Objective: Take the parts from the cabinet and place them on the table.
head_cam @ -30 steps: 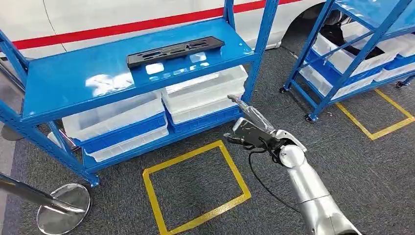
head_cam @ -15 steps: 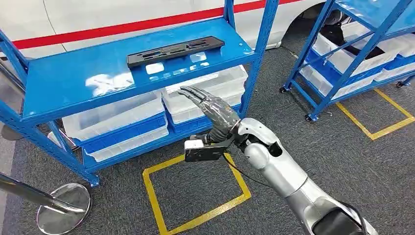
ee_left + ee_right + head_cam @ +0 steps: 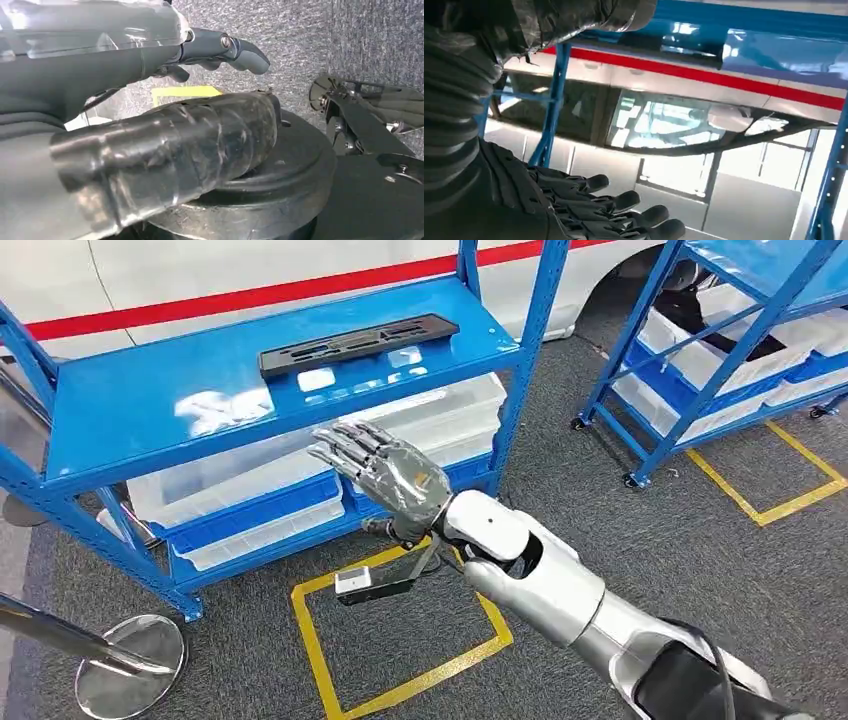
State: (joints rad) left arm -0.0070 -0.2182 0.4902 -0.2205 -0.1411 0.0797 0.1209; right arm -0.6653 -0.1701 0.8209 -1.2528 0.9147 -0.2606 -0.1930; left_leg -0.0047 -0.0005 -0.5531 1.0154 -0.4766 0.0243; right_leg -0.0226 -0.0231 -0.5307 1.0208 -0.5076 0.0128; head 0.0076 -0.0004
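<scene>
Black part [image 3: 357,344] lies lengthwise along blue shelf [image 3: 180,410].

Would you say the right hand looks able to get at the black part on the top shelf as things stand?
Probably yes. The right hand is raised in front of the blue rack, open and holding nothing, and the black part lies alone on the top shelf with nothing over it. The hand is not yet above the shelf's front edge.

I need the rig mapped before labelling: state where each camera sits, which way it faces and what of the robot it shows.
Head view: high on the body, facing down at the blue rack holding the black part; right hand raised.
Left wrist view: behind the left hand, facing the carpet.
Right wrist view: behind the right hand, facing up under the rack.
Shared: right hand and rack, in the head and right wrist views.
</scene>
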